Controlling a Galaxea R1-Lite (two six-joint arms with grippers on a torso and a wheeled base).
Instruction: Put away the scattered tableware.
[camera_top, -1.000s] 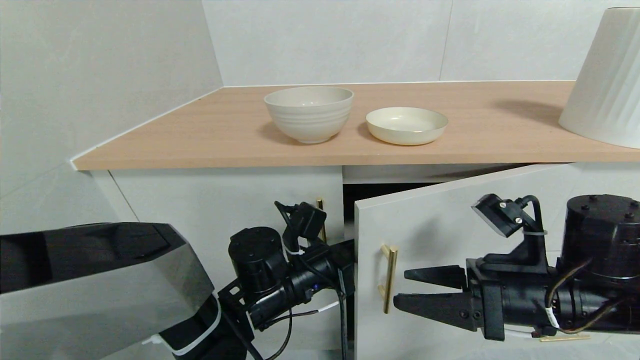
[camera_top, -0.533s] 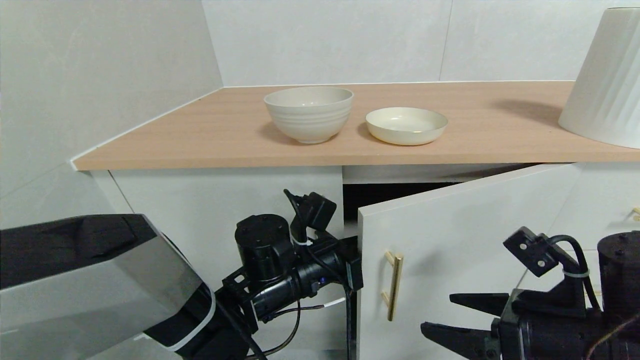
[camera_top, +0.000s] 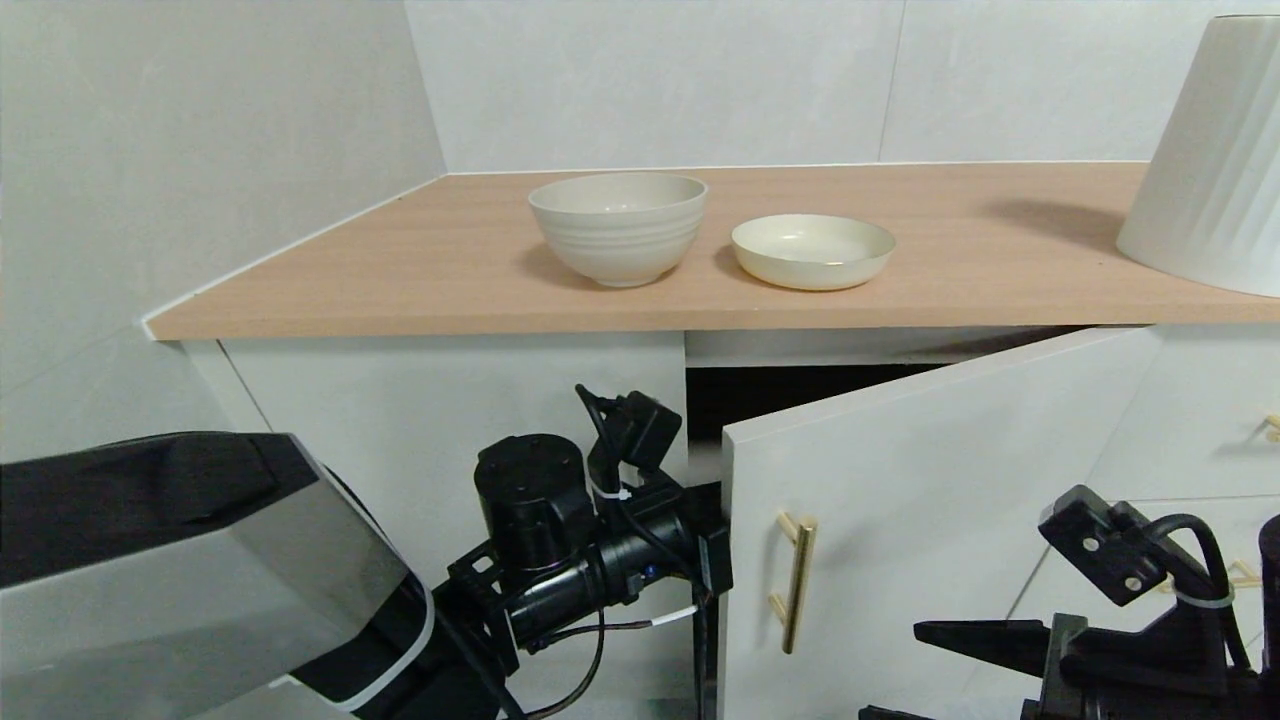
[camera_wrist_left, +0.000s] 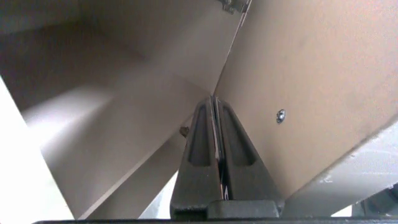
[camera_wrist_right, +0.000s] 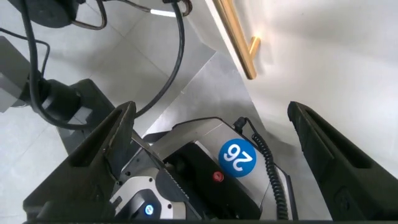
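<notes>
Step judged: cabinet door (camera_top: 900, 480) ajar, opening in hand; nothing stored yet. Bowl (camera_top: 617, 228) and shallow dish (camera_top: 812, 250) seen on countertop (camera_top: 400, 270), dish at 3 o'clock of bowl, near, not touching. Left gripper (camera_wrist_left: 214, 106): fingers pressed together, tip set at door's inner edge. Right gripper (camera_top: 915, 672): fingers spread wide, nothing held, at 4 o'clock of handle (camera_top: 797, 580). Next move judged: door to be swung wider, then bowl to be grasped.

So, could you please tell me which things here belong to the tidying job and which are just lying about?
Job: bowl and dish, both on the counter; door, ajar; left claw, shut, at the door's edge; right claw, open, by the door.
Lying about: lampshade on the counter.
</notes>
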